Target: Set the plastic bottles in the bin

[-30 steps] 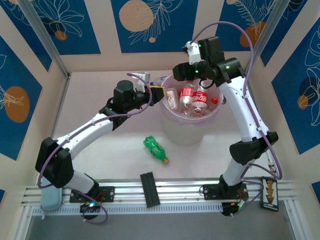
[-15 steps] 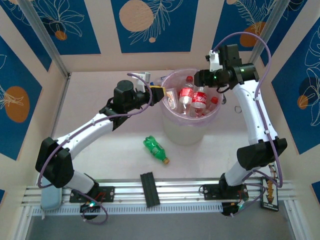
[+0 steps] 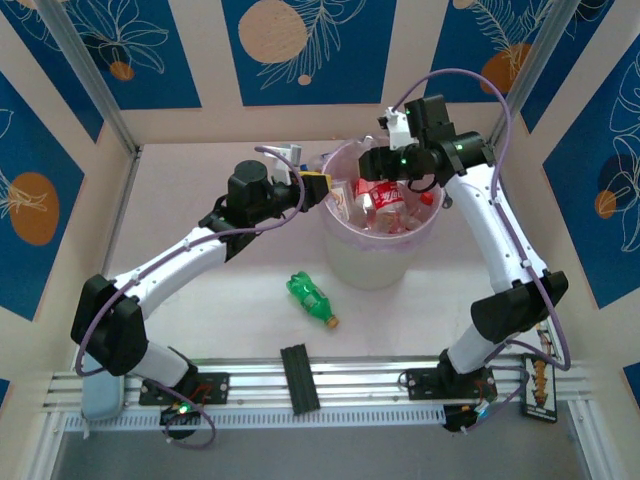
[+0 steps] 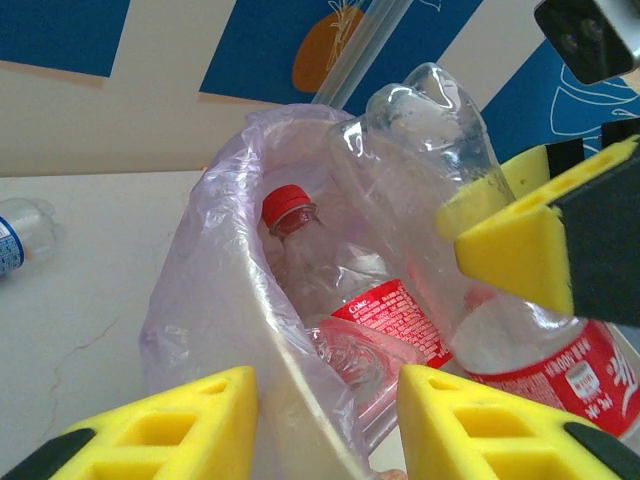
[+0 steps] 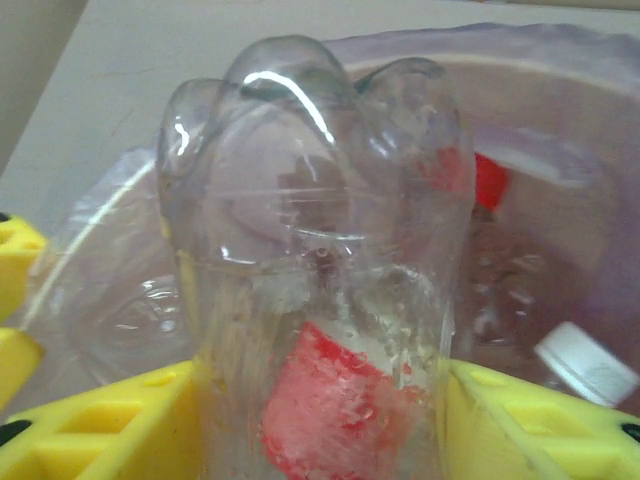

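Observation:
The bin [image 3: 370,262], cream-white with a lilac bag, stands mid-table with several red-label plastic bottles [image 3: 392,205] inside. My right gripper [image 3: 372,168] hangs over the bin's far side, open around a clear red-label bottle [image 5: 320,250] whose base points away from the wrist camera; the same bottle [image 4: 420,150] shows in the left wrist view. My left gripper [image 3: 316,186] straddles the bin's left rim [image 4: 290,370], shut on rim and bag. A green bottle [image 3: 308,296] with a yellow cap lies on the table in front of the bin. Another clear bottle [image 4: 12,240] lies behind the bin.
A red-capped bottle [image 4: 285,205] and a white-capped one [image 5: 585,365] sit in the bin. A black block [image 3: 298,378] rests on the front rail. Blue-patterned walls close in the table on three sides.
The right arm swung out to the right of the bin, then came back over it, lower. Bottles in the bin have shifted. The left arm has not moved.

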